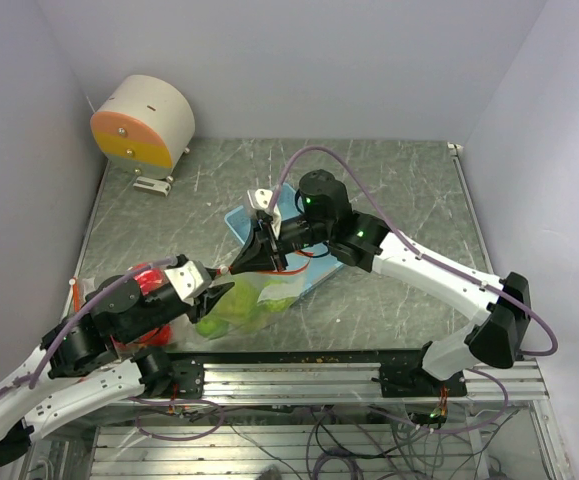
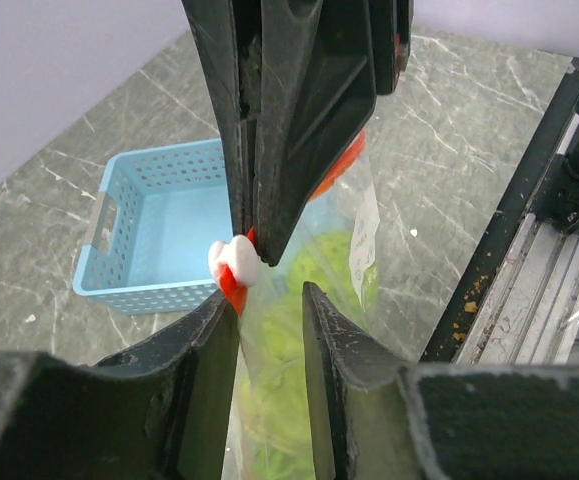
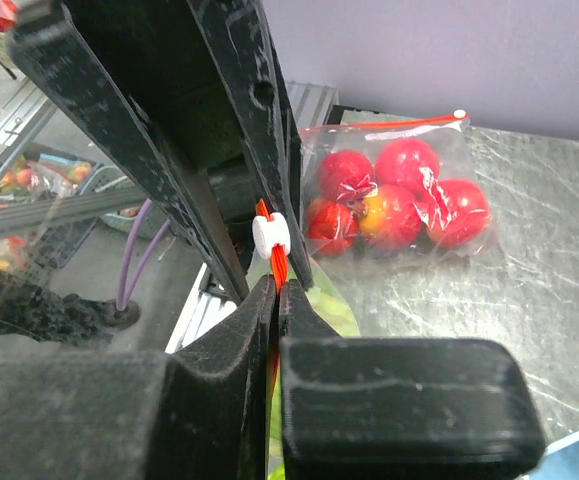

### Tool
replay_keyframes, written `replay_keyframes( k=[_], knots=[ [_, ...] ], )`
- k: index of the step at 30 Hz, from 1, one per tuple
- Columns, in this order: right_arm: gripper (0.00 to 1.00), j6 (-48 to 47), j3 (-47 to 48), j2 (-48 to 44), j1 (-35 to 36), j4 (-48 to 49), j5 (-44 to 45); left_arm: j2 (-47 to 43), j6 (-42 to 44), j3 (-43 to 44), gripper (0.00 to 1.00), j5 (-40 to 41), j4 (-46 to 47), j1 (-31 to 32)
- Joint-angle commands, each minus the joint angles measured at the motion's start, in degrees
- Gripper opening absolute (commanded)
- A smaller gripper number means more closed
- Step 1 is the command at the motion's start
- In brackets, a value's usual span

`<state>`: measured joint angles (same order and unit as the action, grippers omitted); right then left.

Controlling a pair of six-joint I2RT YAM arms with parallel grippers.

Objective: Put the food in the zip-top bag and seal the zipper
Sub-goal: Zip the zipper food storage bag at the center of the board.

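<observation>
The clear zip-top bag (image 1: 254,300) hangs between both grippers, with green food (image 2: 324,262) inside it. My right gripper (image 3: 276,285) is shut on the red-orange zipper (image 3: 280,262), just behind its white slider (image 3: 269,233). My left gripper (image 2: 269,298) faces it with its jaws apart. The bag's film and the zipper's end (image 2: 231,292) lie between the left fingers, and the left finger touches the strip. In the top view the left gripper (image 1: 219,283) and right gripper (image 1: 241,262) nearly meet. Red food (image 3: 399,200) lies in a second clear bag (image 3: 461,236) on the table.
The light blue basket (image 2: 159,230) stands just behind the bag, partly under the right arm. A round white and orange drum (image 1: 144,125) sits at the back left. The table's metal rail (image 2: 529,230) runs along the near edge.
</observation>
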<state>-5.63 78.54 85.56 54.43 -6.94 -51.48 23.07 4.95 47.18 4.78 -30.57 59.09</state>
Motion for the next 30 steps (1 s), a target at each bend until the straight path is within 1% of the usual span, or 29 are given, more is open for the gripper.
replay_keyframes(
  k=[1,4,9,10,12,16,19,21,22,26,30],
  knots=[
    [0.0,1.2,2.3,-2.4,-0.3,4.0,-1.5,0.6,-1.3,-2.1,0.41,-1.6,3.4,0.2],
    [0.0,1.0,2.3,-2.6,-0.3,3.7,-2.5,0.6,-1.4,-2.9,0.4,-0.5,4.7,0.3],
    [0.0,0.7,1.7,-3.0,-0.3,3.6,-2.8,-0.3,-1.1,-3.5,0.27,0.8,7.7,0.2],
    [0.0,0.6,1.7,-3.0,-0.2,3.5,-2.8,-0.3,-1.0,-3.6,0.24,1.1,8.1,0.2],
    [0.0,0.5,1.6,-3.0,-0.3,3.2,-2.6,-0.3,-0.8,-3.5,0.08,1.0,8.5,0.2],
    [0.0,0.0,1.0,-3.5,-0.3,3.2,-1.7,0.6,-1.8,-3.0,0.07,0.5,7.4,0.3],
    [0.24,-0.9,-0.1,-4.3,-0.3,3.7,-0.3,1.4,-2.2,-2.5,0.07,1.3,6.1,0.2],
    [0.37,-2.1,-0.7,-4.9,-0.2,3.7,-0.2,1.5,-2.4,-2.4,0.07,1.6,6.0,0.2],
    [0.41,-2.6,-1.1,-5.2,-0.2,3.9,-0.3,1.3,-2.4,-2.5,0.07,1.8,6.1,0.2],
    [0.49,-3.1,-2.2,-6.0,-0.3,5.7,-1.0,0.5,-1.9,-3.1,0.07,1.0,6.7,0.2],
    [0.5,-3.2,-1.1,-4.8,-0.3,5.8,-1.8,0.8,-1.9,-2.9,0.07,0.2,6.3,0.3]
  ],
)
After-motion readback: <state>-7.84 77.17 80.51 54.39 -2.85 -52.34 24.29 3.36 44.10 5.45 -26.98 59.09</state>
